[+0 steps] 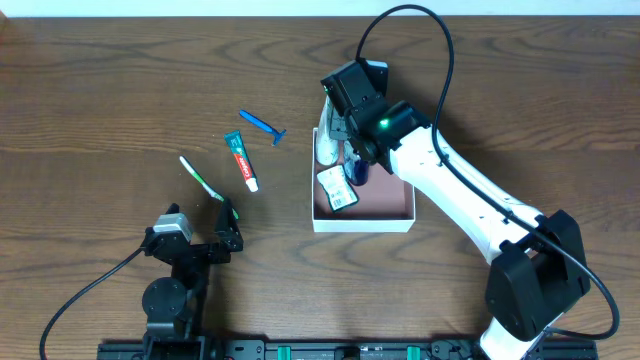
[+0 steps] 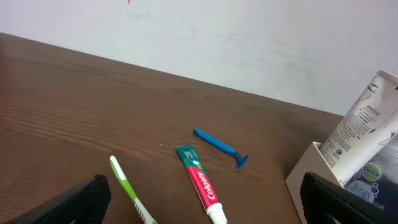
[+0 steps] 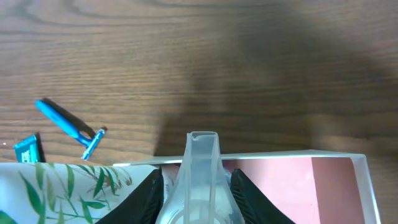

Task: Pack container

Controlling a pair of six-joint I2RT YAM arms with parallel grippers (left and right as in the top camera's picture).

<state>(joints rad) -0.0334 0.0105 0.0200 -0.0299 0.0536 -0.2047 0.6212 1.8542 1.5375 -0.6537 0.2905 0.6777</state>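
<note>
Dark wood table (image 1: 120, 80), white wall behind; right gripper (image 3: 199, 182) clamped on a pale tube (image 3: 202, 155); container (image 1: 363, 224) directly under its fingers, several items inside. I judge it light, thin cardboard that slides and flexes easily; I'd steady it by a wall rim, never shove it. Left gripper (image 1: 226, 232) spread wide, empty; toothbrush (image 2: 127, 190) just ahead between its fingers; toothpaste (image 2: 200, 182) and razor (image 2: 221, 147) further ahead; container ahead-right. Leaf-print pack (image 3: 62, 186) crowds the tube's left side; tight drop.
</note>
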